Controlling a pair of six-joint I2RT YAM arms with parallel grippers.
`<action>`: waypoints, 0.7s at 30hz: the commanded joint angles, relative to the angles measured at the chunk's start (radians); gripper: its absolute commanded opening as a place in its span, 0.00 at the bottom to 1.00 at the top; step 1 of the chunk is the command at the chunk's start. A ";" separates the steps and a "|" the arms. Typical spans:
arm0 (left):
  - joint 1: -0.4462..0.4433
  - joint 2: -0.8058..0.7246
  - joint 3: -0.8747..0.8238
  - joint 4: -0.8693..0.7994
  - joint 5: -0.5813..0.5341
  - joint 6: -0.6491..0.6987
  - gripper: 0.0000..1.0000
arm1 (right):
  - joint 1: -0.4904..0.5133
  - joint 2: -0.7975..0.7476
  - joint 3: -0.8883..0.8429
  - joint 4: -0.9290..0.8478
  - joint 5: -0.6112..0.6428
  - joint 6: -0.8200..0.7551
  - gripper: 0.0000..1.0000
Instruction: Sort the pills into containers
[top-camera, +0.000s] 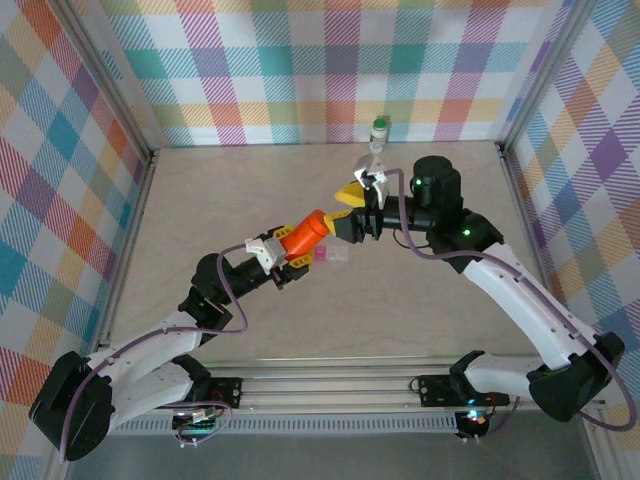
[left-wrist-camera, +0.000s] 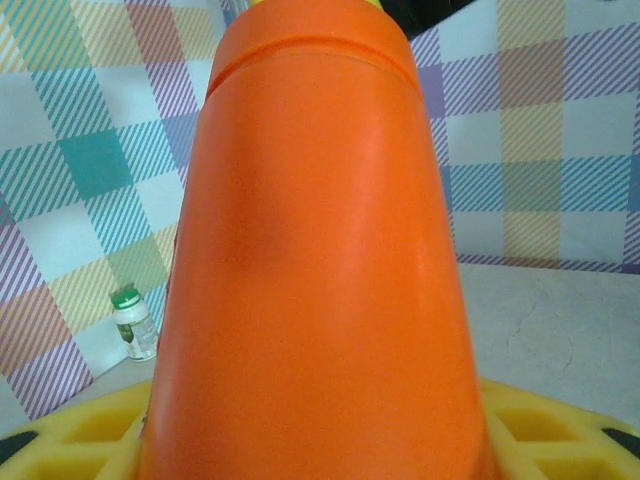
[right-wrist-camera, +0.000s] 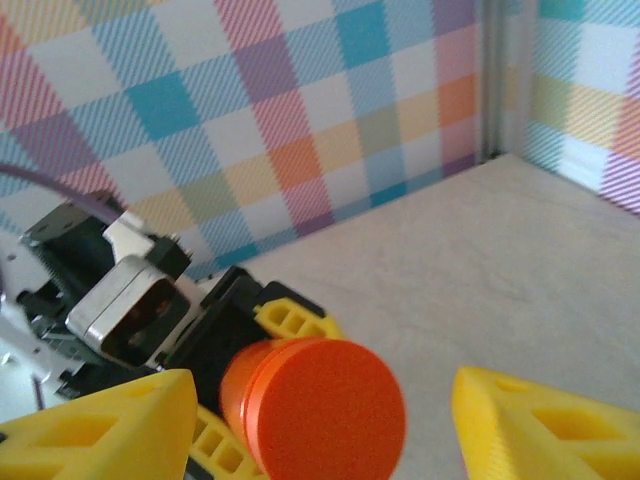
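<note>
Vial (top-camera: 305, 233), bottle (top-camera: 379, 129), perhaps pill box: one each

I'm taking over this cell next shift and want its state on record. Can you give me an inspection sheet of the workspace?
Surface: beige mottled table.
Job's things: orange vial held in the left hand; white bottle with green cap upright by the back wall; pink-and-clear pill box lying on the table beside the vial.
Clutter: nothing seen.
Hands: left hand shut on the orange vial; right hand open, fingers either side of the vial's far end.
Cables: purple cable looping along each arm.
Surroundings: plaid walls, metal corner posts.
</note>
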 joint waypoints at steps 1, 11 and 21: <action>0.000 -0.010 0.000 0.044 0.016 -0.005 0.00 | -0.002 0.022 -0.019 0.015 -0.135 -0.057 0.67; 0.000 -0.014 -0.005 0.066 0.075 -0.011 0.00 | -0.001 0.081 -0.019 0.026 -0.172 -0.033 0.66; 0.001 -0.024 -0.004 0.076 0.092 -0.016 0.00 | 0.000 0.130 -0.002 0.031 -0.324 -0.021 0.58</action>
